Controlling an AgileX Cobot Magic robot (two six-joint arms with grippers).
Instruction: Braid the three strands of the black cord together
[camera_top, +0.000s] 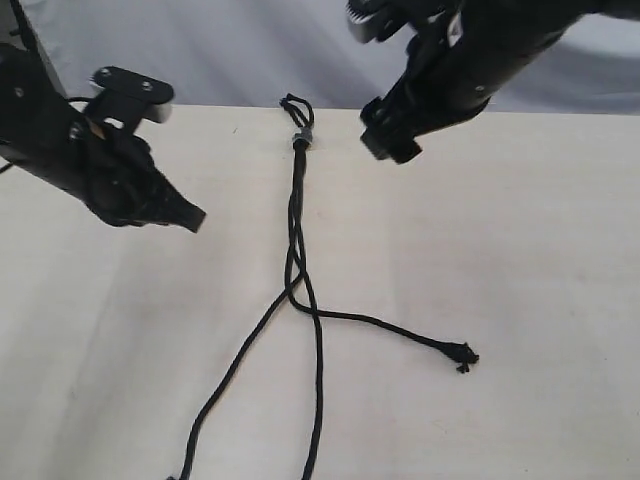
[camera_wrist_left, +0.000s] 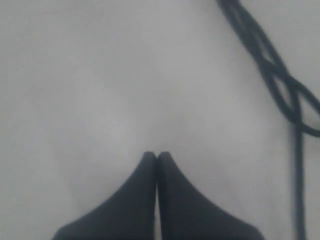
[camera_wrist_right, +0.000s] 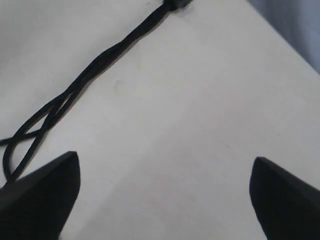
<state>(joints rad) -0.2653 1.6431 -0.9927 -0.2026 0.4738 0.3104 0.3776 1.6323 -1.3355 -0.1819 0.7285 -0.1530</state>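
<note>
Black cord (camera_top: 296, 215) lying loosely crossed, unheld; left gripper (camera_wrist_left: 156, 156) pinched shut on nothing, right gripper (camera_wrist_right: 165, 167) spread wide. Could unravel if strands (camera_top: 390, 328) dragged without pinning knot (camera_top: 300, 140).

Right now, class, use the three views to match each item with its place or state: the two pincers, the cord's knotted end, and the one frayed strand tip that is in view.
Column one:
1. left pincer
2. right pincer
3. knotted end
4. frayed tip

Column two:
A. open wide, nothing between its jaws
B. by the far edge of the table
C. shut, holding nothing
D. out to the right in the exterior view, nearer the camera

Pairs: 1-C, 2-A, 3-B, 4-D
</note>
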